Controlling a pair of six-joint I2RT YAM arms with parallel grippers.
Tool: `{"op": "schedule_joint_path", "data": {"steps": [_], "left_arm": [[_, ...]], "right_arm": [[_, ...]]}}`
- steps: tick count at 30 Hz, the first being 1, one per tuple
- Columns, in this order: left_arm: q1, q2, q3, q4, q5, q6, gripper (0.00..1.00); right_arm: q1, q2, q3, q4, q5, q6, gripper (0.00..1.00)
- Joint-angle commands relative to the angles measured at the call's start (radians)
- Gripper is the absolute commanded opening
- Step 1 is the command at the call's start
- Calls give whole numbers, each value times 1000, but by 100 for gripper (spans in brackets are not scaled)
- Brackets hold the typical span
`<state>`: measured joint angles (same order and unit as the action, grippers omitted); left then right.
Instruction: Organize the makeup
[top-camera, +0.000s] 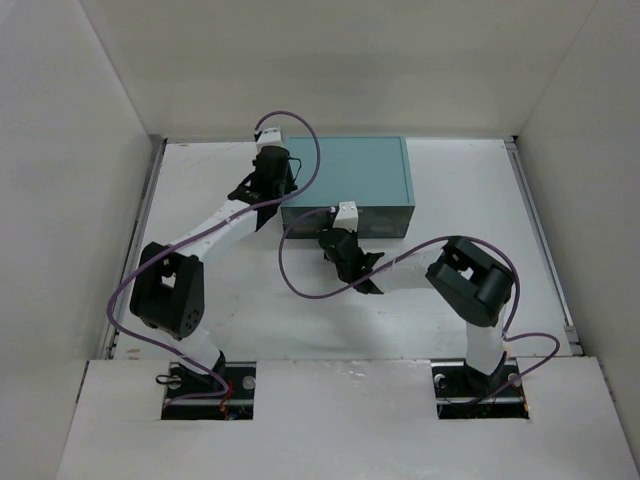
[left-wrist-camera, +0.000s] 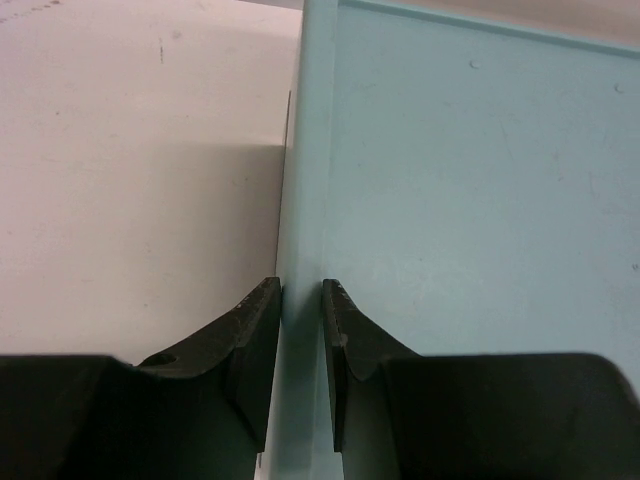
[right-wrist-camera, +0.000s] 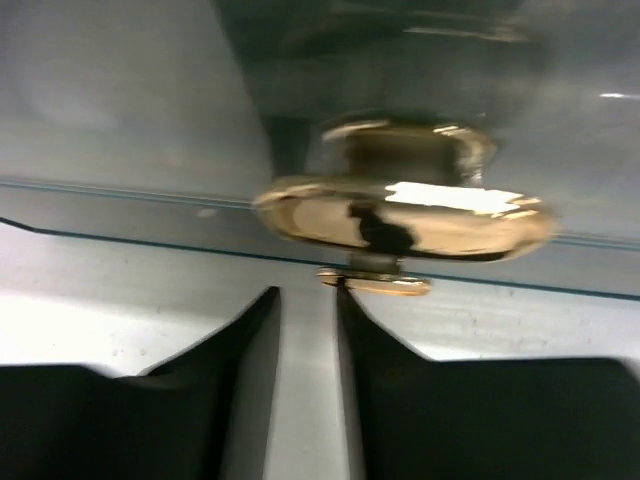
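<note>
The right gripper (right-wrist-camera: 308, 295) hovers before the drawer front, its fingers narrowly apart and holding nothing. The brass knob (right-wrist-camera: 400, 205) lies just ahead, slightly right of their gap, so the right arm is the nearer one. Farther back, the left gripper (left-wrist-camera: 301, 285) is clamped on the left wall of the teal drawer box (top-camera: 350, 175). No makeup shows; presumably it is inside.

No text or label is legible anywhere.
</note>
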<state>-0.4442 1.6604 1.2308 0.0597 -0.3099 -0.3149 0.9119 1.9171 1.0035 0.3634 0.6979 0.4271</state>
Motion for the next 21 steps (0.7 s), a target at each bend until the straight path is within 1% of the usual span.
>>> {"op": "schedule_joint_path", "data": {"steps": [1,2,3,4,6,9,11,13,14,17,20,21], "left_arm": [[-37,64,-53,-251,84,13,8],[-37,62,-53,-251,84,13,8],[-35,59,-53,-251,84,13,8],[-34,58,-53,-251,84,13,8],[-32,53,-54,-251,83,13,8],[-31,47,-57,-251,81,14,8],[-31,45,-59,-251,80,14,8],[-31,44,-59,-251,78,14,8],[-31,38,-59,-253,77,14,8],[-27,9,-54,-265,77,19,11],[-21,-30,-42,-270,75,22,13],[-18,-42,-37,-273,75,23,17]], "right_arm": [[-8,-15,3,132,46,-87,48],[4,-33,-3,97,14,-80,67],[17,-55,-6,39,-24,-62,91],[28,-76,-5,-33,-58,-24,100],[41,-102,21,-206,-141,56,100],[40,-102,104,-488,-335,139,100],[41,-78,153,-596,-464,162,100],[41,-70,156,-600,-524,170,100],[41,-82,144,-578,-526,168,100],[54,-131,112,-521,-482,159,100],[57,-168,101,-524,-465,162,100],[57,-179,96,-527,-468,162,100]]}}
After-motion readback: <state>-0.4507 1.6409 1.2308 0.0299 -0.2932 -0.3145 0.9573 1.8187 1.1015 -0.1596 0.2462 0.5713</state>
